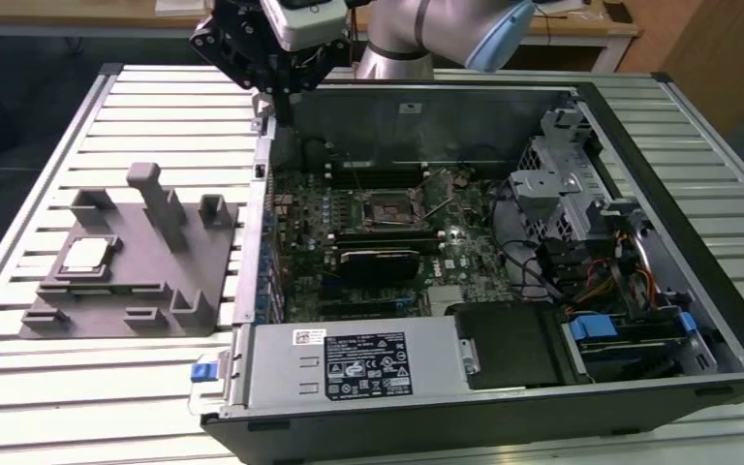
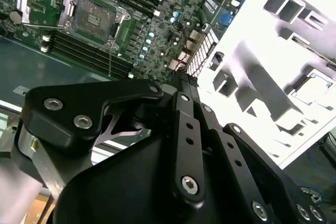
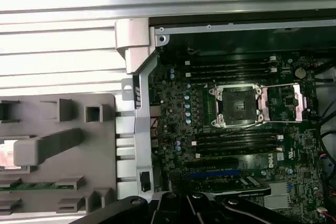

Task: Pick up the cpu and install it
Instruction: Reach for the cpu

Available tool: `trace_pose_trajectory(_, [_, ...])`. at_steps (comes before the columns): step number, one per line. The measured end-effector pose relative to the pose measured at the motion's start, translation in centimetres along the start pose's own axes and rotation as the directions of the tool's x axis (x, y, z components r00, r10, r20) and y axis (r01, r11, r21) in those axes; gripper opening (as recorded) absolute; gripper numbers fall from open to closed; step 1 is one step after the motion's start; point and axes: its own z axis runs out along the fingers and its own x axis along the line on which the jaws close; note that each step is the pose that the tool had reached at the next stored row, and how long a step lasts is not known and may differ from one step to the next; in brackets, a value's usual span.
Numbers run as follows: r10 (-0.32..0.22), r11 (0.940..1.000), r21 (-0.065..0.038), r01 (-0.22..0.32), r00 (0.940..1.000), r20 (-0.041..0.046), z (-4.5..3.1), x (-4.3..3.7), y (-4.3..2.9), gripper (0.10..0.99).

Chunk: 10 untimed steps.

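While the cpu (image 1: 88,254) lies in the grey fixture (image 1: 171,286) and the socket (image 1: 386,208) sits empty, the gripper (image 1: 278,95) hangs over the case (image 1: 721,291) edge, closed on nothing.

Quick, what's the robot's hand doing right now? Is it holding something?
Black gripper: fingers closed, holding nothing. The small silvery square cpu lies on the grey plastic fixture beside the open computer case.

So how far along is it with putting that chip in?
Barely started. The socket sits open and empty. The cpu lies on the grey fixture, untouched; the gripper hovers above a corner of the case, away from it. Picking up and installing both remain.
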Motion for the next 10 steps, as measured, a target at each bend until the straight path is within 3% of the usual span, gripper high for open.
trace_pose_trajectory(1, [0.000,1.0000,0.000,0.000,1.0000,0.0000,-0.02,0.60,-0.04,0.106])
trace_pose_trajectory(10, [0.000,1.0000,0.000,0.000,1.0000,0.0000,-0.04,1.53,-0.11,0.106])
